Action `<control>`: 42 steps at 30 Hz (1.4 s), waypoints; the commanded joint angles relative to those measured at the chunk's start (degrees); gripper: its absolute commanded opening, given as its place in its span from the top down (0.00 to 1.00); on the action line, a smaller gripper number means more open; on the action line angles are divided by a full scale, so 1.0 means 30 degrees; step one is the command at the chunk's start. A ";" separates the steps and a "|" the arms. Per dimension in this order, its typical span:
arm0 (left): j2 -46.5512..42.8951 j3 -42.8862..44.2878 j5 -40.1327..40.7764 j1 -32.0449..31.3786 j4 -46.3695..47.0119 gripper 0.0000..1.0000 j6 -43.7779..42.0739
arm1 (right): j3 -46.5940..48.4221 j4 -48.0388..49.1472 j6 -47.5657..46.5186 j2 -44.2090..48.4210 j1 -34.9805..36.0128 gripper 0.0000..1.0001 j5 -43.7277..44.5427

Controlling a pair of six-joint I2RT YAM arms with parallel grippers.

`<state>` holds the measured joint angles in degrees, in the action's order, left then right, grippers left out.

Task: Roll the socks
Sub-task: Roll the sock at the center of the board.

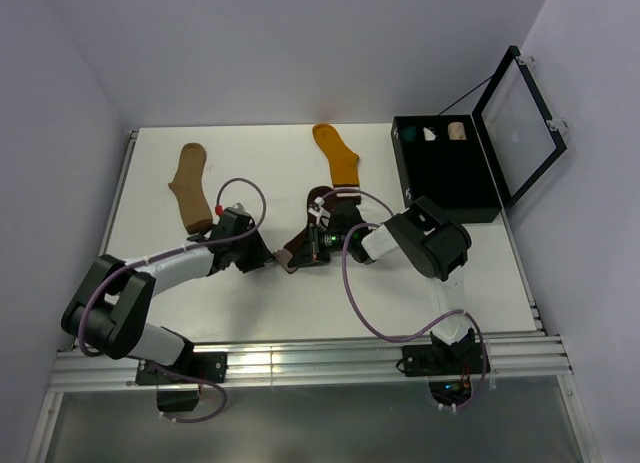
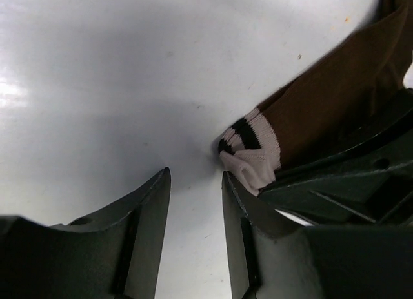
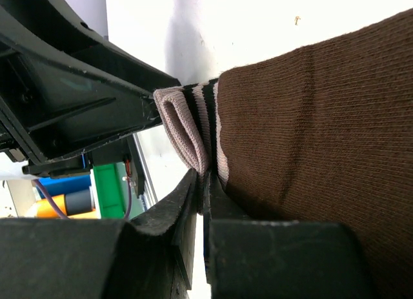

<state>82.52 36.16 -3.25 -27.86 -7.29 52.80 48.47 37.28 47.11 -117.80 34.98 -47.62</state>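
on the table (image 1: 250,148), the middle sock (image 1: 298,251) lies at the centre. the left sock (image 1: 190,183) lies at 10 o'clock and the far sock (image 1: 337,155) at 12 o'clock. the box (image 1: 445,178) sits at 2 o'clock, its lid (image 1: 515,113) standing up on its 3 o'clock side, with three bundles (image 1: 432,134) in its far end. the left gripper (image 1: 272,260) is just beside the middle sock at 9 o'clock. the right gripper (image 1: 318,245) is at its 3 o'clock side, with the sock's edge between its fingers.

Left arm (image 1: 172,267), right arm (image 1: 425,241): black joints, pale grey links, purple cables (image 1: 349,283), black claw fingers (image 2: 145,241).
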 commanded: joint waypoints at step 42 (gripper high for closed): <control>0.4133 0.3737 0.1668 -0.0938 -0.3195 0.60 -0.1163 | 0.0894 -0.4922 -0.0964 0.1588 -0.0030 0.73 0.2978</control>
<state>92.44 47.37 -0.16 -29.78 -12.34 51.27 50.00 29.15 47.83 -115.79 34.98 -44.77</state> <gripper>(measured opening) 0.403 0.254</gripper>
